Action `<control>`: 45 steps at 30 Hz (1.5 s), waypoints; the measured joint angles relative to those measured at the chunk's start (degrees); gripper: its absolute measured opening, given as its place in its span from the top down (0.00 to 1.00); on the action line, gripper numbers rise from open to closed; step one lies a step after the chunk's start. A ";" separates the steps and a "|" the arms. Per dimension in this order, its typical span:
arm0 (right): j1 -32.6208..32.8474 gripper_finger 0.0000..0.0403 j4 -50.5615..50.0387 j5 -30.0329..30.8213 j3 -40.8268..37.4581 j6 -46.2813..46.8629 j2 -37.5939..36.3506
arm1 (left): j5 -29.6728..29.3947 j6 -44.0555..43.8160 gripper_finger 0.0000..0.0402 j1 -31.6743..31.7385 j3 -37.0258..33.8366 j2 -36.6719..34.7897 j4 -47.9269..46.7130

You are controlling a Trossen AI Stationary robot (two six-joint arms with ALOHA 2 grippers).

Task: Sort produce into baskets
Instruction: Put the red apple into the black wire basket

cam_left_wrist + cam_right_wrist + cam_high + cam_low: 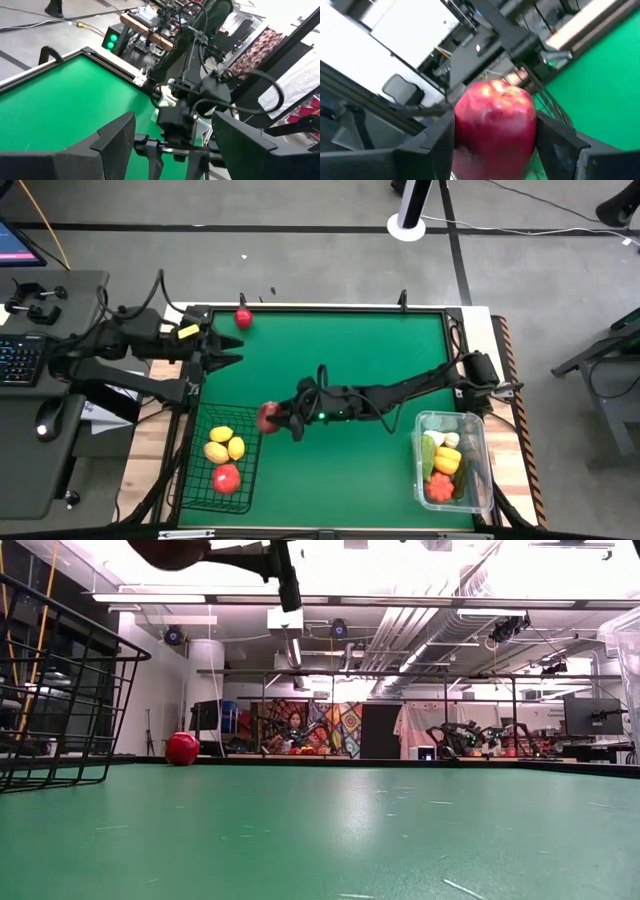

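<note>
A keyboard (18, 360) and mouse (47, 420) sit on the grey desk (60, 480) beside the green table (340, 360).

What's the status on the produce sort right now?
Right tool shut on red apple, at wire basket edge. Left tool open, waiting at table's left edge. One red fruit loose on mat. Nothing in the way.

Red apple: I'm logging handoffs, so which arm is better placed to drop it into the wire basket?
Right. The right gripper already holds the red apple at the wire basket rim; the left gripper waits open, empty, at the table's far-left edge.
</note>
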 joint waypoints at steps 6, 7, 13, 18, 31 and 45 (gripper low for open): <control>-0.11 0.47 6.94 0.08 1.63 -4.89 2.52 | -3.05 -1.40 0.38 -1.27 0.00 1.08 0.01; -0.13 0.47 7.04 -0.18 2.94 -5.48 3.53 | -3.68 -1.43 0.38 -1.42 0.00 1.32 0.04; -0.14 0.45 6.12 -2.64 14.01 -10.67 11.76 | -5.08 -1.89 0.38 -1.52 0.00 2.44 0.03; -0.31 0.39 0.38 -2.66 21.49 -10.64 16.03 | -5.64 -3.04 0.38 -1.49 0.00 3.07 -0.02; -0.42 0.36 -12.93 -2.33 25.31 -7.86 17.77 | -10.51 -2.94 0.38 -1.47 0.00 4.46 -0.04; -0.92 0.17 -12.89 -2.63 25.31 -4.87 17.77 | -11.47 -1.40 0.38 -1.47 0.00 6.92 0.01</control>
